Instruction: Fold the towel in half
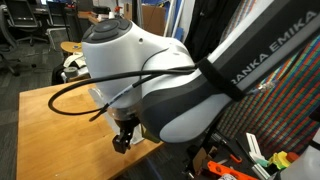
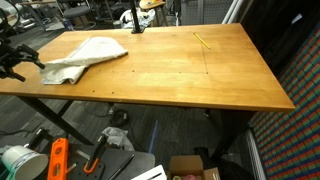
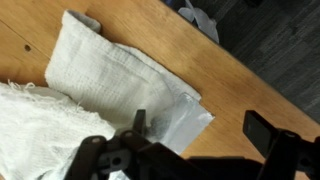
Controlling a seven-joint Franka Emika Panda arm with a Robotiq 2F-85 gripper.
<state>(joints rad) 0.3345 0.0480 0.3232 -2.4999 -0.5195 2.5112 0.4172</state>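
Its fingers spread wide and holding nothing, the hand (image 3: pixel 197 130) hangs low over the towel (image 3: pixel 130 80), seen from the wrist. The off-white cloth lies in two overlapping layers, a fringed part resting across a smoother one. The towel looks twisted and bunched, not largely folded: the edges do not meet, and making the fold appears to be what is left. In an exterior view the towel (image 2: pixel 85 58) sits rumpled at one end of the wooden surface (image 2: pixel 200 70). The arm (image 1: pixel 200 90) bends sharply, reaching down over it.
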